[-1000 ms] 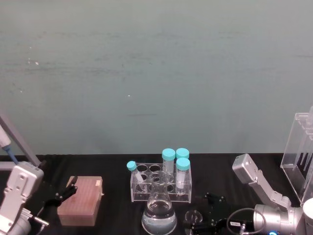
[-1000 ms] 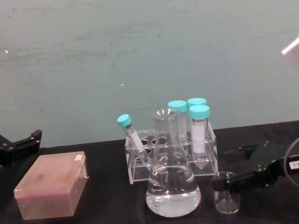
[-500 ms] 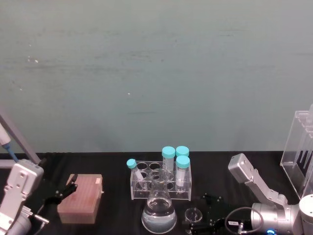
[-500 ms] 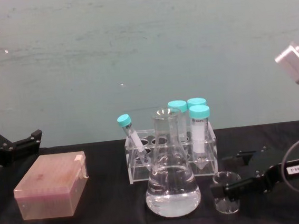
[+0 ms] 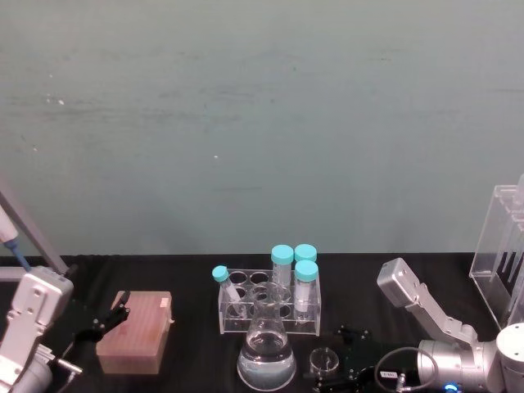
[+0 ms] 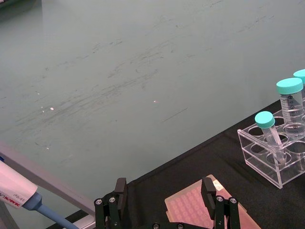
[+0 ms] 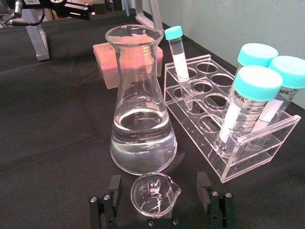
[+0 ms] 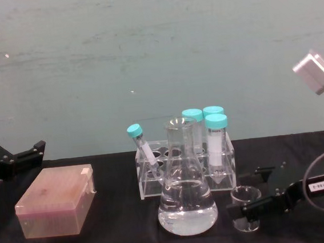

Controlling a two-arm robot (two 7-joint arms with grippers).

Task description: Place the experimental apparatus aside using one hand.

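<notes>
A small glass beaker (image 7: 155, 194) stands on the black table between the fingers of my right gripper (image 7: 158, 188). That gripper is open, with a gap on each side of the beaker. In the chest view the right gripper (image 8: 256, 203) sits low at the beaker (image 8: 245, 199), to the right of the large conical flask (image 8: 186, 196), which holds clear liquid. The flask (image 5: 266, 359) and beaker (image 5: 324, 360) stand at the table's front. A tall clear acrylic stand (image 5: 505, 266) is at the far right edge. My left gripper (image 6: 164, 191) hangs open at the far left, apart from these.
A clear tube rack (image 8: 184, 165) with several teal-capped tubes stands just behind the flask. A pink tip box (image 8: 56, 202) lies at the left, below the left gripper (image 8: 13, 160). A pipette (image 6: 19, 194) on its stand is at the far left. A teal wall backs the table.
The right arm has shifted slightly left and its gripper has settled lower around the beaker. The beaker, the flask and the left arm have not moved.
</notes>
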